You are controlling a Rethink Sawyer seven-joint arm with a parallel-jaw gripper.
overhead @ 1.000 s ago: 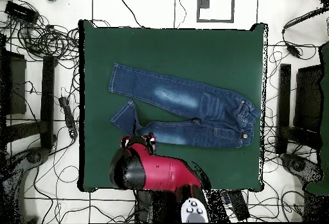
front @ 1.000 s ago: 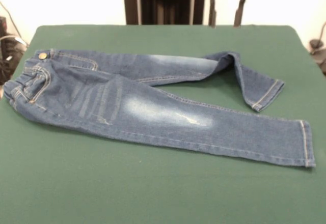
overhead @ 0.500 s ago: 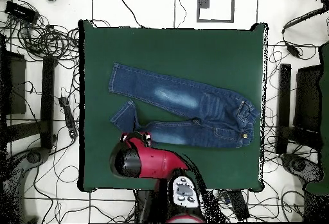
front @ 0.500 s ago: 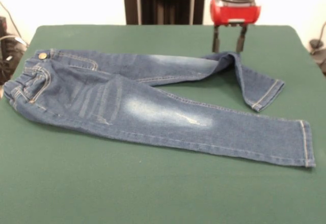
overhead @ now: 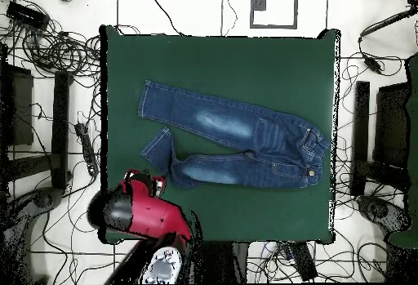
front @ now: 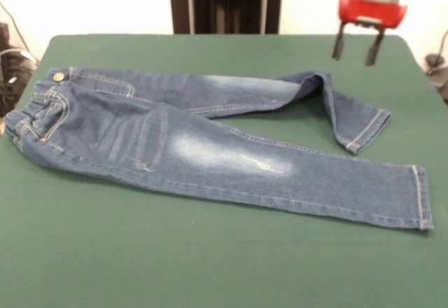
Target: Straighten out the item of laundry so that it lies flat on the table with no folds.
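Note:
The dark blue denim jeans (front: 210, 147) lie on the green table (front: 210, 266), waistband and brass button at the left in the front view. The near leg lies straight out to the right. The far leg is folded back on itself near its end (front: 329, 91), its cuff pointing toward the near side. My gripper (front: 356, 51) hangs open and empty above the table's far right, beyond the folded leg and apart from it. In the overhead view the jeans (overhead: 233, 139) lie across the table's middle and my gripper (overhead: 143, 180) is near the table's lower left, just below the folded cuff.
Cables and equipment (overhead: 57, 53) lie on the floor around the table. The robot's pedestal (front: 224, 3) stands behind the table's far edge. Bare green cloth (overhead: 229, 61) surrounds the jeans.
My gripper has moved to the right in the front view, from above the fold of the far leg toward the table's far right corner. The jeans have not moved.

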